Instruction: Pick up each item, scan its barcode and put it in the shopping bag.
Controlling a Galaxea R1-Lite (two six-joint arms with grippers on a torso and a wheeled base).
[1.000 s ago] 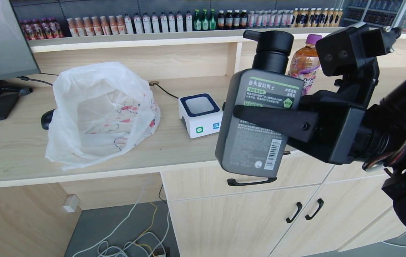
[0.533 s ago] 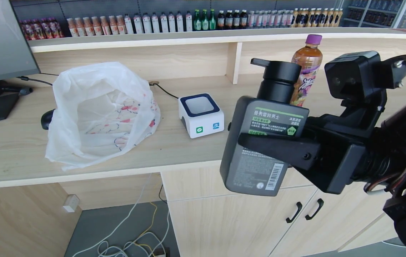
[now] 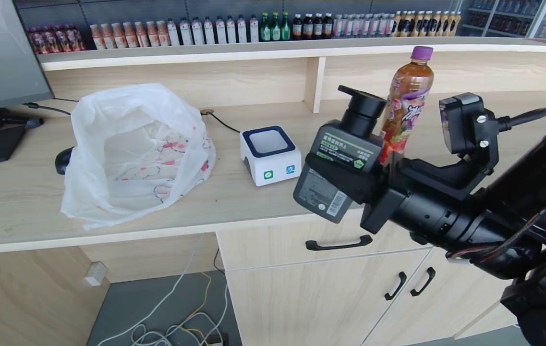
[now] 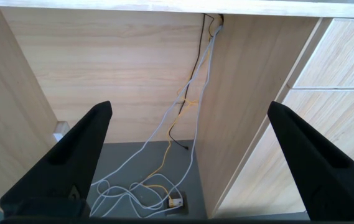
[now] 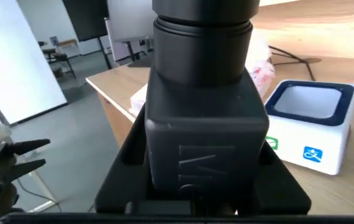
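Our right gripper [image 3: 349,180] is clamped tight around the dark pump bottle [image 3: 323,194], holding it tilted in the air just beside the scanner [image 3: 269,154], with the barcode facing up at us rather than at the scanner window. So we reckon the scan could miss unless the wrist rolls, and a careless roll might clip the drink bottle [image 3: 407,101] standing right behind the gripper.

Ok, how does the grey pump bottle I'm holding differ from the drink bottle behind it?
The grey pump bottle is boxy, dark and black-capped; the drink bottle is round, orange and purple-capped. The grey pump bottle is tilted, clamped in the right gripper; the drink bottle stands upright and ungripped. Both are closed.
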